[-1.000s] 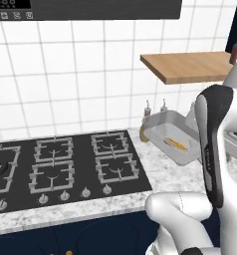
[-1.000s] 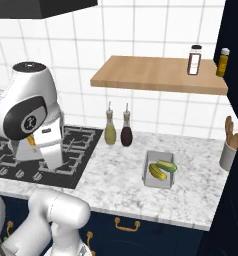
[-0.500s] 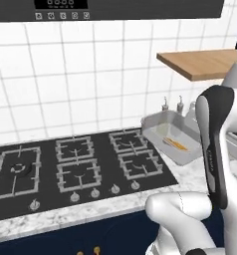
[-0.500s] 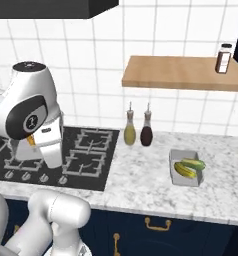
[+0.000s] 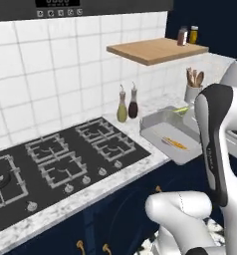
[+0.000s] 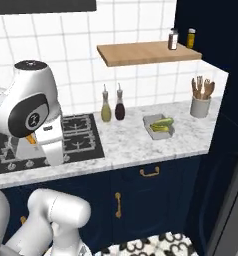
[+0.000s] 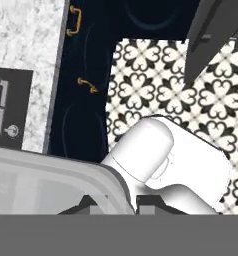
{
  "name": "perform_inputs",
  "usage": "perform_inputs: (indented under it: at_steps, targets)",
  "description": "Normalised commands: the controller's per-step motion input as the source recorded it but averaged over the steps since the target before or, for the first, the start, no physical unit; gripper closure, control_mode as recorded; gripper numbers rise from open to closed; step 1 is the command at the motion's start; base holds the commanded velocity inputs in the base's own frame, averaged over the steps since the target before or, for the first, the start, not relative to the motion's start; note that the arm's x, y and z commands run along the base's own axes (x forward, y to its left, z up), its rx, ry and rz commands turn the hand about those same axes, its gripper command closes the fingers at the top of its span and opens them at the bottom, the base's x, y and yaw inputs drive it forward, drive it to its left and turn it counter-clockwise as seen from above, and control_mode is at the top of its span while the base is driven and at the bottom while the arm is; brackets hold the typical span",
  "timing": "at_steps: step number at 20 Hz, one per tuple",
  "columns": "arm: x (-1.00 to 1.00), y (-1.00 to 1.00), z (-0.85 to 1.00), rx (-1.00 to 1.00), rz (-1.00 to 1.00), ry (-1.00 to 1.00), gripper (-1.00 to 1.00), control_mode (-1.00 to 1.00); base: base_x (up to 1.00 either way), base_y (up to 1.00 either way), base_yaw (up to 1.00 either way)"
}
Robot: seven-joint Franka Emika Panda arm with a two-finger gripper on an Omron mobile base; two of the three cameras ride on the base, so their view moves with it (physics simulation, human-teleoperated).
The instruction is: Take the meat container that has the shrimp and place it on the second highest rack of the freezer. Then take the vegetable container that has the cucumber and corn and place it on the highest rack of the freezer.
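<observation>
Our pincer (image 7: 117, 202) is closed on the rim of the grey meat container (image 5: 160, 130), holding it near the front edge of the counter (image 6: 126, 142). The small orange shrimp (image 5: 175, 144) lies inside that tray, close to the pincer. The vegetable container (image 6: 150, 121), with the green cucumber (image 6: 162, 121) and yellow corn (image 6: 158, 128), rests on the counter well apart from the pincer.

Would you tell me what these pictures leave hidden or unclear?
Meat container: left base view, its right end hidden behind the arm.
Vegetable container: left base view, the meat container covers most.
Corn: right base view, too small to make out.
Fingers: hand view, cut off at the bottom; contact with the container unclear.
</observation>
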Motion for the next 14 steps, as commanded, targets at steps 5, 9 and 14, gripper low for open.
perform_inputs:
  at_steps: [5,9,14]
  targets:
    - [0.0,0.0,0.0,0.0,0.0,0.0,1.0,1.0,-1.0,0.27,-0.71]
    - [0.0,0.0,0.0,0.0,0.0,0.0,1.0,1.0,-0.97,0.03,-0.66]
    - [0.0,0.0,0.0,0.0,0.0,0.0,1.0,1.0,-0.36,0.0,-0.76]
